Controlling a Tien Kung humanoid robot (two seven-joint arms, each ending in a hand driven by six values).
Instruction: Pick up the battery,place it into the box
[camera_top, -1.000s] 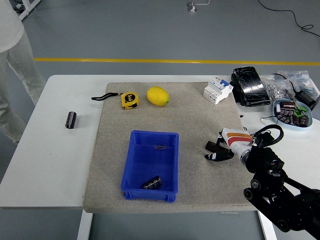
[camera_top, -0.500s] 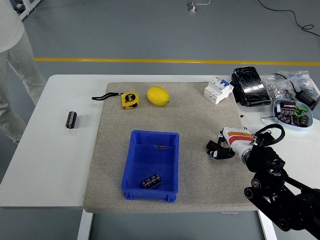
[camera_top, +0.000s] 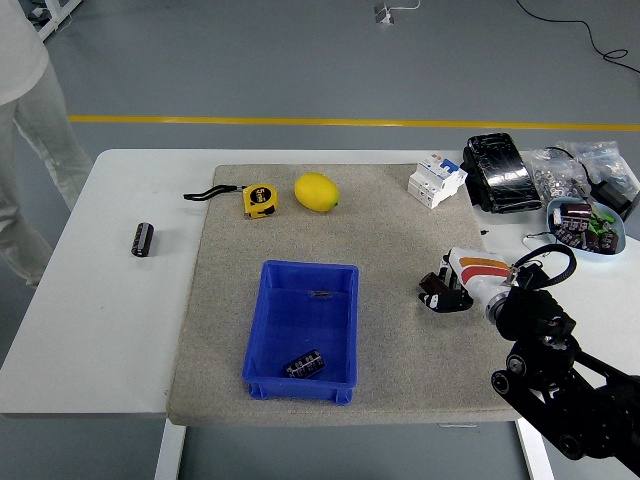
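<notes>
Our right hand (camera_top: 447, 292) has barely moved at the right of the mat (camera_top: 390, 230) over the last second, to the right of the blue box (camera_top: 268, 330). Its fingers are curled in and we see a small dark object in them. A battery (camera_top: 304, 364) lies inside the box near the front wall; it has rolled a little and now seems settled. We judge the held object not yet placed. A second battery (camera_top: 142, 239) lies on the white table (camera_top: 110, 320), well left of the mat, so more may be left. The small bowl (camera_top: 605, 246) at far right holds mixed parts. Our left hand is not in view.
</notes>
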